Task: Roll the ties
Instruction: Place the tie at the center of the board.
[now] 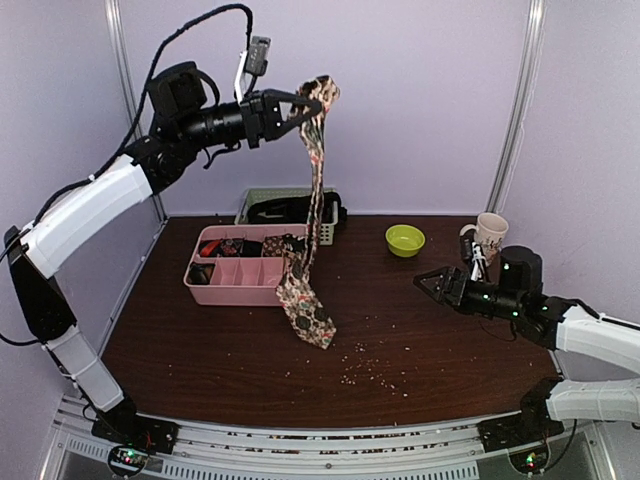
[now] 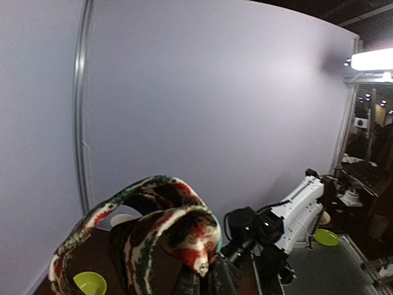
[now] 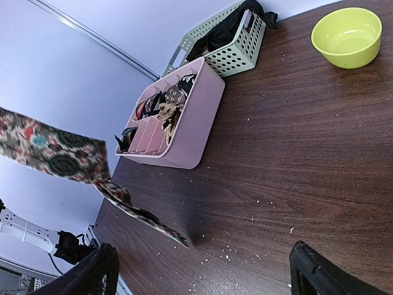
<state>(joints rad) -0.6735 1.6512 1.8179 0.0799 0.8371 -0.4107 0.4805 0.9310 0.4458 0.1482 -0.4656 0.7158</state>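
Note:
My left gripper point(image 1: 312, 106) is raised high above the table and is shut on a patterned tie point(image 1: 316, 180) with floral print and red flecks. The tie hangs down from it; its wide end point(image 1: 306, 312) hangs in the air above the dark table, in front of the pink tray point(image 1: 212, 284). In the left wrist view the tie's folded top point(image 2: 166, 227) drapes over my fingers. In the right wrist view the tie's wide end point(image 3: 73, 163) hangs at the left. My right gripper point(image 1: 428, 283) is open and empty, low over the table at the right.
The pink divided tray holds several rolled ties point(image 3: 161, 104). A green mesh basket point(image 1: 327, 226) with black items stands behind it. A lime bowl point(image 1: 404, 239) and a mug point(image 1: 489, 234) are at the back right. Small crumbs point(image 1: 375, 370) lie on the table front.

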